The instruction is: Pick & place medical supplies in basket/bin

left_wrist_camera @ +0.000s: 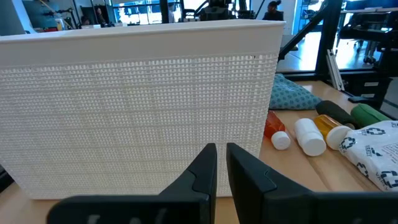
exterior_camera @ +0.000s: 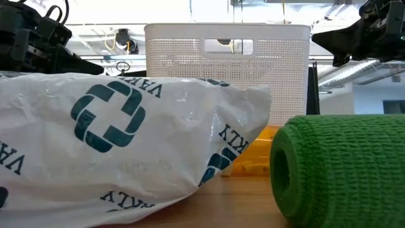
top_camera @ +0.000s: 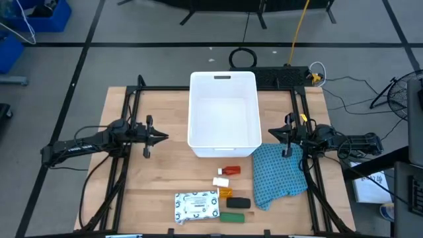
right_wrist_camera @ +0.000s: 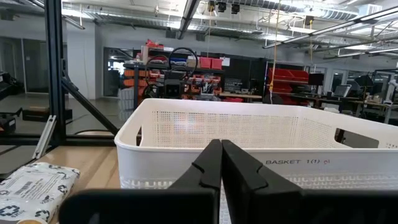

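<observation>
Status: no item has been lifted; the basket [top_camera: 223, 116] appears empty from above, so the task stands at its opening step.

The basket sits on the desk [top_camera: 158, 178] and serves as reference. The left gripper [top_camera: 160, 137] hovers just beside the basket's left wall, jaws nearly pressed together with a thin gap, pinching nothing. The right gripper [top_camera: 273, 133] hovers just beside the basket's right wall, jaws pressed together, also pinching nothing.

All supplies lie on the near side of the basket, apart from it: the small red bottle [top_camera: 230, 170] closest, then the small white bottle [top_camera: 221, 181], the orange piece [top_camera: 225, 193], the black block [top_camera: 238, 202] and the green bar [top_camera: 232, 216] farthest. The white-green flat packet [top_camera: 197, 206] lies beside these. A patterned cloth [top_camera: 278, 174] spreads near the basket's right front corner.

Judgement: the next move calls for one arm to spread its jaws and swing toward the supplies; the red bottle is the shortest reach.

View comparison: the low view shows only the packet [exterior_camera: 120, 145] and green bar [exterior_camera: 342, 168] up close, hiding the red and white bottles. The left wrist view shows the bottles lying on their sides, which the high view leaves unclear.
</observation>
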`<state>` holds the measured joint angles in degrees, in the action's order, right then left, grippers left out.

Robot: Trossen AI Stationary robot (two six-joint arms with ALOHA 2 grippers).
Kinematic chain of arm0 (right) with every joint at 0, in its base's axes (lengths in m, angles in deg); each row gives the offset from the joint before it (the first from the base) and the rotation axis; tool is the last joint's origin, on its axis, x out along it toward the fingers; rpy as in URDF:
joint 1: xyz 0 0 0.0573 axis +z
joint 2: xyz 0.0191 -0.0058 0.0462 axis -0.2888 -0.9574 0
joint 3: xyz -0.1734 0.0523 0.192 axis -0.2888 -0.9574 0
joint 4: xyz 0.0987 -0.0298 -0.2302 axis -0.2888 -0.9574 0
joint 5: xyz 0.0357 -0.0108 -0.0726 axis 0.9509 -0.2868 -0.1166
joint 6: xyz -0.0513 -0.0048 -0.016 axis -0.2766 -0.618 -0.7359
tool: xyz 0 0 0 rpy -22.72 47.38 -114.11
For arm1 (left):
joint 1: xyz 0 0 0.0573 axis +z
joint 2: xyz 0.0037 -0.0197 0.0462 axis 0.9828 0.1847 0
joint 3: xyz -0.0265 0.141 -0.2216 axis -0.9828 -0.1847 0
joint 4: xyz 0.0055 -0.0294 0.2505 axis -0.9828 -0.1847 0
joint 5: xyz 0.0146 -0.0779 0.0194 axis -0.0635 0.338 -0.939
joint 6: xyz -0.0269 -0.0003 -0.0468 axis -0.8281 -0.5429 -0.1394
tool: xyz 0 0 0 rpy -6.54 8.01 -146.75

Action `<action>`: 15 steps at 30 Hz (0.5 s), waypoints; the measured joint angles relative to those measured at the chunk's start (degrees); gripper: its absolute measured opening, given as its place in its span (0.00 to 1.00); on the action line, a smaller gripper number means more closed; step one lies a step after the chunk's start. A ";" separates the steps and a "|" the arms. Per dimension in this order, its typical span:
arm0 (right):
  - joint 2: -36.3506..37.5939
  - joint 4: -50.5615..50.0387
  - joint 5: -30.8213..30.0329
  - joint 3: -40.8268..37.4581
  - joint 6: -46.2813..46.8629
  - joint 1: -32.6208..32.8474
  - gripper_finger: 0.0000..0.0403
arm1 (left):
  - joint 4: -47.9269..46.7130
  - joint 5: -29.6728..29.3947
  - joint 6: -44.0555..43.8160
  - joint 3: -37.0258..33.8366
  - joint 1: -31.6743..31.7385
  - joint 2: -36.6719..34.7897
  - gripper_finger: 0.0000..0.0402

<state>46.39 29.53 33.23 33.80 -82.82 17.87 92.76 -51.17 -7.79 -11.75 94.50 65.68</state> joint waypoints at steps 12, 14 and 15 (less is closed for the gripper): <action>0.00 0.14 0.00 0.02 5.17 0.00 0.00 | 1.55 0.02 -0.92 0.00 -0.01 0.00 0.10; 0.00 0.14 0.03 0.00 8.43 0.00 0.00 | 1.55 0.02 -3.78 0.00 -0.01 0.00 0.10; -0.02 0.14 0.03 0.02 9.79 0.02 0.00 | 1.57 0.02 -5.53 0.00 -0.01 0.01 0.10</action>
<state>46.38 29.66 33.26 33.82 -73.03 17.89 94.33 -51.15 -13.32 -11.75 94.49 65.69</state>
